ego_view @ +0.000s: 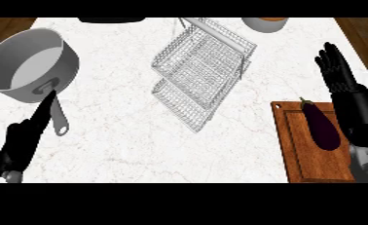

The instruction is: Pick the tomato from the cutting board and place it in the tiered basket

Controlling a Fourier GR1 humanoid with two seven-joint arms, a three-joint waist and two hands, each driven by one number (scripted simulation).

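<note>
The right hand (346, 92) shows at the view's right edge, its fingers (332, 63) straight and a little spread, pointing up the view and holding nothing; just below those fingers and a little inward lies the board (296, 151), a brown wooden slab on the white marbled bench (129, 136), running down to the view's lower edge; on the board lies a dark purple eggplant (323, 129), set lengthwise with its stem end toward the fingertips, its body just beside the heel of the right hand; whether the two touch I cannot tell; the basket (205, 63), made of wire in two tiers, stands at the middle of the bench, well to the left of the right fingers and apart from them, between the two hands; the left hand (20, 141) comes in at the lower left corner, its fingers (45, 109) straight and close together, pointing up and slightly to the right, holding nothing; those fingers cross in front of the handle (62, 124) of a grey pot (66, 70), though I cannot tell whether they touch it; the pot's bowl sits just above the left fingertips, by the left edge; a round bowl (265, 23) is cut by the top edge, above and to the left of the right fingertips and well apart from them; a black thing (111, 20), also cut by the top edge, lies far above the left fingers, beyond the pot.
</note>
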